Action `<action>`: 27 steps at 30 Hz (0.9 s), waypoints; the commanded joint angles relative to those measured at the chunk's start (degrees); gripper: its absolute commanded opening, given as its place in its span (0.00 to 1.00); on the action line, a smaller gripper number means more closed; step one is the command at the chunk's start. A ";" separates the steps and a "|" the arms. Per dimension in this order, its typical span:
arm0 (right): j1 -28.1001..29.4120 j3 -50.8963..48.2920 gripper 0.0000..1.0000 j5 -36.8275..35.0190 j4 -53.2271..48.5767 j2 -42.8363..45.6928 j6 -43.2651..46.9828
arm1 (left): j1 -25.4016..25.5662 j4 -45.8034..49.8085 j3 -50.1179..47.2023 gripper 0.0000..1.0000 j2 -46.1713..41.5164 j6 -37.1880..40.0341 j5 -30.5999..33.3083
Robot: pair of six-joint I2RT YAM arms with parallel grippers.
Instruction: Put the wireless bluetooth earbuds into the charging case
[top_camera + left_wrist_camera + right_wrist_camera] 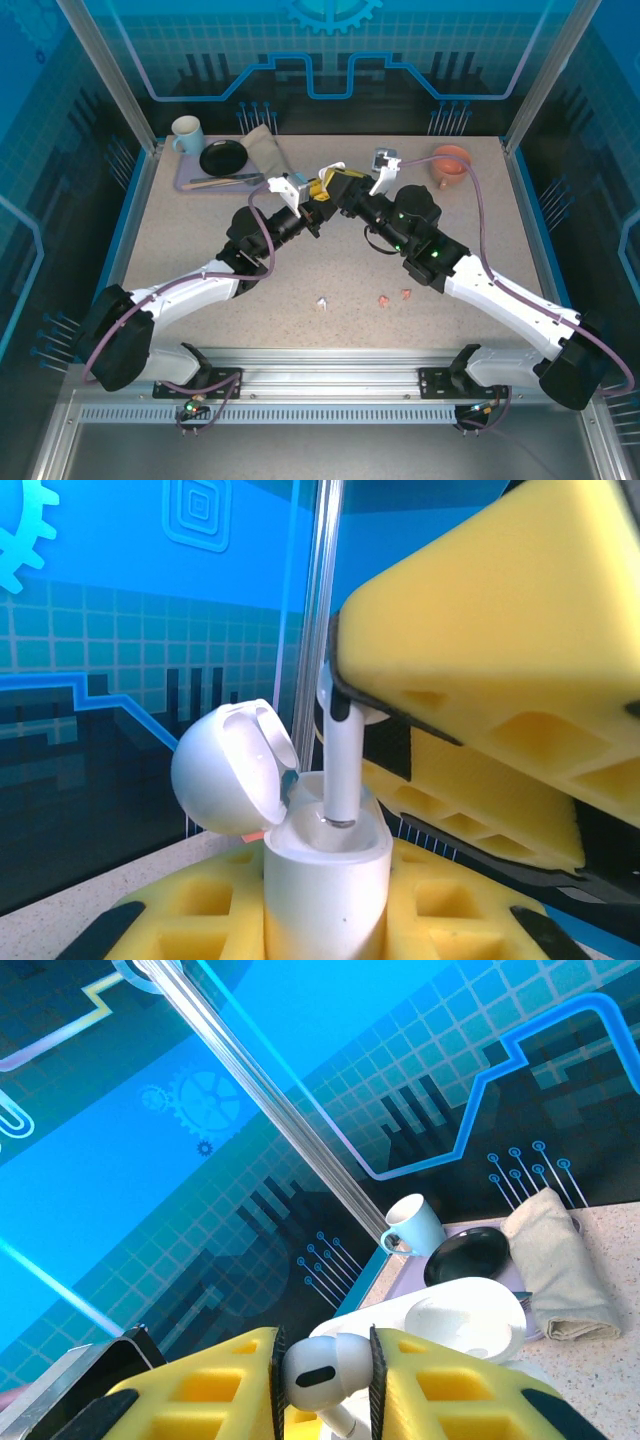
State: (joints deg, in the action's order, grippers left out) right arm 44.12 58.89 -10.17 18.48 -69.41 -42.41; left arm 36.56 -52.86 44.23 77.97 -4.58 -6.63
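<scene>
We see 2 robot arms meeting above the far middle of a table (200, 250). The left claw (325, 920) is clamped on a white case (325, 880). It holds the case upright between yellow foam pads (200, 905), and the round lid (225, 770) is flipped open to the left in the left wrist view.

The right claw (322, 1385) comes in from above and pinches a white earbud (318, 1370) by its head between 2 yellow pads. The stem points straight down. From the left wrist, the stem's tip sits at the mouth of a socket in the case's open top. We cannot tell how deep it goes.

Three more buds lie loose on the table, well apart from both claws and nearer the arm bases. 1 is a white bud (322, 302), and to its right are 2 pink buds (407, 294) close together.

The tabletop is speckled beige. At its far left corner, a lilac tray (185, 185) carries a pale mug (186, 132), a black plate (222, 157) and a folded grey napkin (262, 148). An orange cup (452, 162) stands at the far right. A metal rail (330, 360) runs along the near edge, where the arms are bolted.

Around the table, clear panels on silver posts stand before blue walls printed with gears and circuit lines.
</scene>
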 commanded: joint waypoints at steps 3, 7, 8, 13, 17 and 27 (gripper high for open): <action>1.58 -1.23 0.27 -1.50 0.77 -0.37 -0.39 | 0.43 -3.26 2.20 0.00 0.13 0.07 1.96; 2.26 -1.54 0.27 -2.64 0.59 -0.47 -0.19 | 0.36 -3.48 2.28 0.00 0.16 0.05 2.52; 2.27 -1.60 0.27 -2.86 0.51 -0.49 -0.21 | 0.41 -3.47 2.21 0.00 0.16 0.09 2.66; 3.18 -1.80 0.27 -3.84 0.16 -1.12 0.22 | 0.40 -3.66 2.13 0.00 0.08 0.16 2.90; 4.46 -1.73 0.27 -5.32 -0.46 -1.54 1.49 | 0.39 -3.74 1.99 0.00 0.04 0.31 3.29; 6.51 -2.74 0.25 -6.91 -2.67 -1.48 2.45 | 0.39 -4.09 1.50 0.00 -0.19 0.52 4.00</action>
State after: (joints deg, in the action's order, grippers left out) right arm 48.40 57.95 -18.00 19.05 -70.30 -40.47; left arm 36.56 -52.77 44.21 78.32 -4.45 -3.86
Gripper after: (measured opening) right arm 0.257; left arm 0.228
